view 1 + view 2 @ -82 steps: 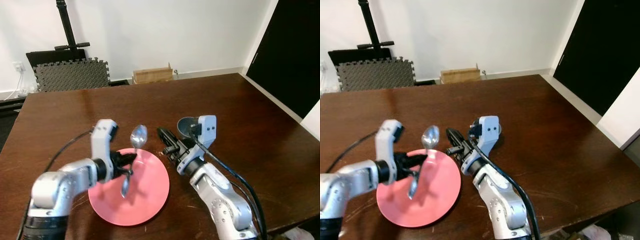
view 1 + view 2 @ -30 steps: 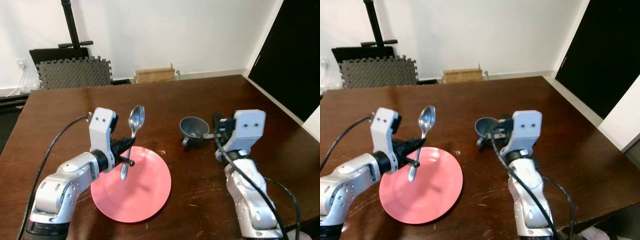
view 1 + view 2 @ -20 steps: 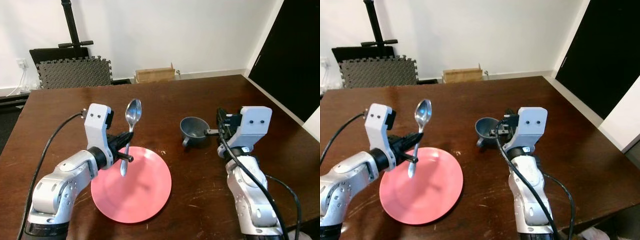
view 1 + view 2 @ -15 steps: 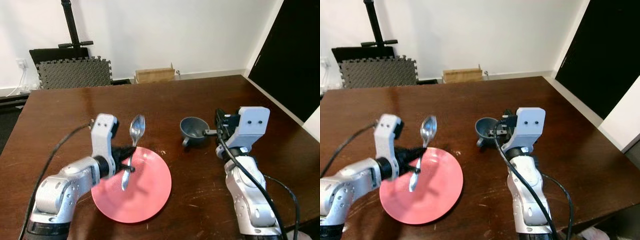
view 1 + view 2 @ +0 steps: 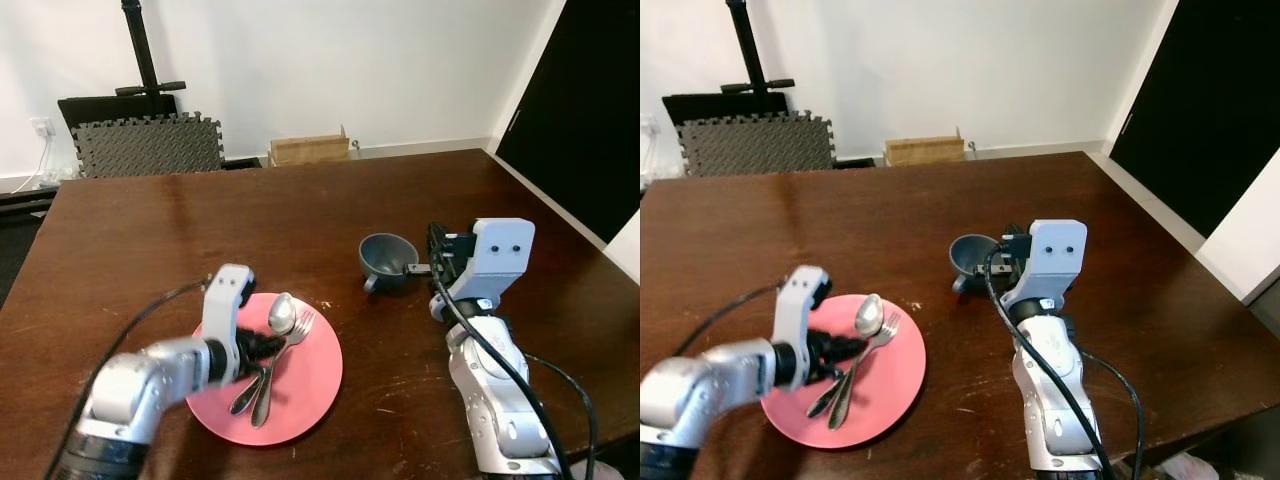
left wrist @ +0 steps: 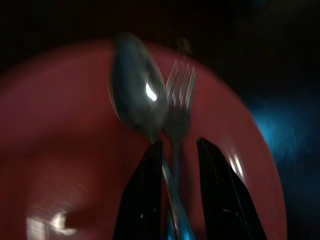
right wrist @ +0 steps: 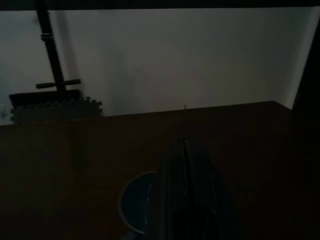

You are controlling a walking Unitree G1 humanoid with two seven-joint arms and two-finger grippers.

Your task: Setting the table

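- Your brown table [image 5: 150, 230] carries everything; beyond its far edge you can see grey foam mats [image 5: 148, 147] and a cardboard box [image 5: 308, 150] against the white wall, all placed as they were half a second ago.
- The pink plate [image 5: 305, 380] sits near the table's near edge, left of centre, where it was in the earlier frames.
- Your left arm has come down: half a second ago it held the spoon raised above the plate, and now the left gripper [image 5: 262, 347] is low over the plate.
- Your right arm is raised on the right side with the right gripper [image 5: 436, 262] just beside the cup; it has moved over from near the plate since the earliest frames. In the right wrist view its fingers [image 7: 184, 200] look pressed together with nothing between them.
- The grey cup [image 5: 385, 260] stands upright on the table, right of the plate and apart from it, unmoved.
- The spoon [image 5: 281, 315] now lies on the plate with its bowl toward the far side; in the left wrist view the two left fingers [image 6: 142, 200] sit close on either side of its handle, clamped on it as far as you can see.
- A fork [image 5: 298, 330] lies on the plate just right of the spoon, tines far, handle crossing near the spoon's; the earlier frames show it held together with the spoon.
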